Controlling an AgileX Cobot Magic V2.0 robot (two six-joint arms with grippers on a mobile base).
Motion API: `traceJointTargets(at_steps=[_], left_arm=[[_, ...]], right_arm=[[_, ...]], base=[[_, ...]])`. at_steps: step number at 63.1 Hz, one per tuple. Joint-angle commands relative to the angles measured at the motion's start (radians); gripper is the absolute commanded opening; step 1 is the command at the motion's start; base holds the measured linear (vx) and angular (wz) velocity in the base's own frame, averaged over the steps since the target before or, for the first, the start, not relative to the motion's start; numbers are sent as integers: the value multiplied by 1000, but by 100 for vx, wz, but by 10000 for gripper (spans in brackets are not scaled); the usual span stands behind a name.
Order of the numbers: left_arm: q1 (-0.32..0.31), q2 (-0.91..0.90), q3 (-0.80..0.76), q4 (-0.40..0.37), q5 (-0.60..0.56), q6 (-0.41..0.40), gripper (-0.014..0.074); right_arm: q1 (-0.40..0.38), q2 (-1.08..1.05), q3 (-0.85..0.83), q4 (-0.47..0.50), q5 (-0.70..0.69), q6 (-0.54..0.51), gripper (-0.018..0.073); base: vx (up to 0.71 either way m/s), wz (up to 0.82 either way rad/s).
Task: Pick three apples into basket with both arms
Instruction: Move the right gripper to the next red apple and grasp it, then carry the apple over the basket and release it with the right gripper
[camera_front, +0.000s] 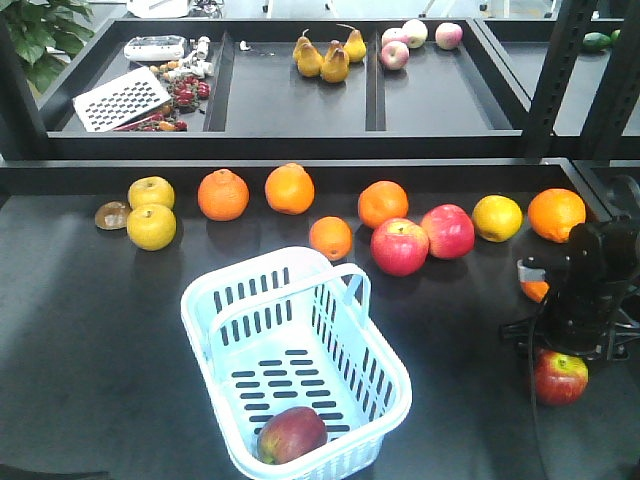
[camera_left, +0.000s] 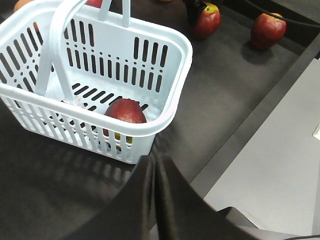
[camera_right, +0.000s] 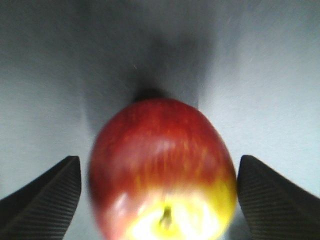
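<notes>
The pale blue basket (camera_front: 200, 310) stands at the front middle of the dark table, and one dark red apple (camera_front: 292, 434) lies in its near corner. That apple (camera_left: 125, 111) and the basket (camera_left: 172, 80) also show in the left wrist view. My left gripper (camera_left: 152, 160) hovers shut and empty just outside the basket's corner. My right gripper (camera_front: 565, 345) hangs over a second apple (camera_front: 560, 377) at the right. It is open (camera_right: 159, 161), with a finger on either side of this apple (camera_right: 160, 165), stem end up. A third apple (camera_left: 268, 30) lies near the table's edge.
Oranges (camera_front: 223, 194), two pinkish-red apples (camera_front: 400, 246) and yellow fruits (camera_front: 151, 226) line the back of the table. A raised black shelf behind holds pears (camera_front: 325, 55), more apples and a grater (camera_front: 120, 98). The table's front edge (camera_left: 260, 115) runs close to the basket.
</notes>
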Motion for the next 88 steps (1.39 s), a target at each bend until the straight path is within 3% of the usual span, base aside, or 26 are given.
traceJointTargets(at_steps=[1,10,20,28,35,48,59,73,81,88], left_arm=[[1,3,-24,-21,-59,-6,-6],[1,3,-24,-21,-59,-6,-6],[1,3,-24,-21,-59,-6,-6],[1,3,-24,-21,-59,-6,-6],[1,3,-24,-22,-59,-5,-6],[1,3,-24,-24,-59,-5,-6],[1,3,-24,-25,-59,-5,-6],[1,3,-24,-25,-59,-5,-6],[1,3,-24,-25,-59,-5,-6],[1,3,-24,-25,-59,-5,-6]], right_arm=[[-6,-44,-26,-10,-17,-14,572],[-6,-66,-26,-7,-10,-18,466],[-3,-148,-26,16,19,-43,184],[-3,-241,-26,91,58,-119,-17],[-3,-324,-26,208,114,-209,-10],[1,-523,-18,534,254,-446,-7],[101,-649,-18,706,316,-532,-4],[387,-657,-18,724,217,-473,1],[478,-606,-18,681,128,-400,38],[519,-540,-18,670,115,-385,140]], base=[[0,0],[0,0],[0,0],[0,0],[0,0],[0,0],[0,0],[0,0],[0,0],[0,0]])
